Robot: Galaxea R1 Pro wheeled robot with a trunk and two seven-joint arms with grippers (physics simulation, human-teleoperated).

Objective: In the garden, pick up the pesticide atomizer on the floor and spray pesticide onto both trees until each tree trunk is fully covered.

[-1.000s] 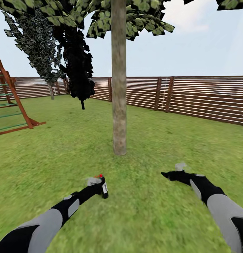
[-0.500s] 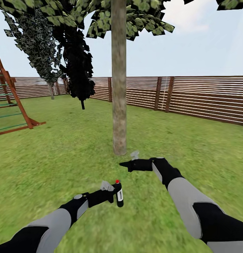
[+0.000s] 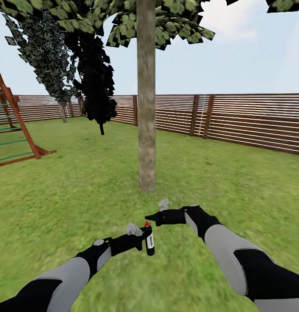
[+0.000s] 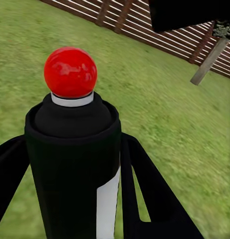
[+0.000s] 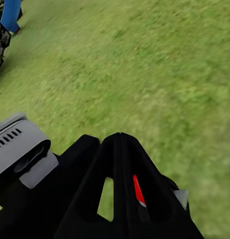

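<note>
Pesticide atomizer (image 3: pixel 149 239) upright, clamped between the jaws of the left gripper (image 3: pixel 143 239), above the lawn (image 3: pixel 80 195) and short of the tree trunk (image 3: pixel 146 108). Black body, pale label, red ball cap; in the left wrist view the bottle (image 4: pixel 72 169) stands close up between two black fingers (image 4: pixel 149 199), the red cap on top. Right gripper (image 3: pixel 150 217) just beyond and beside the cap, jaws pressed together at the tips and holding nothing; same gripper in the right wrist view (image 5: pixel 119 144) with both fingers meeting at a point over grass (image 5: pixel 159 74).

Against half a second ago: atomizer and left gripper shifted slightly rightward and lower in the head view; right gripper dropped back from near the trunk's foot to a spot close above the bottle. Against one second ago: both arms drawn inward toward the middle, the right one from far out at the side. Trunk, fence and playset unchanged in place, so no camera move.

Counted: one atomizer, two grippers, one thick mottled trunk in front with blocky green leaves (image 3: pixel 175 26) overhead, two dark narrow conifers (image 3: pixel 95 78) behind on the left, one slatted brown fence (image 3: pixel 236 119) running across the back, one wooden playset (image 3: pixel 15 125) at the left edge.
</note>
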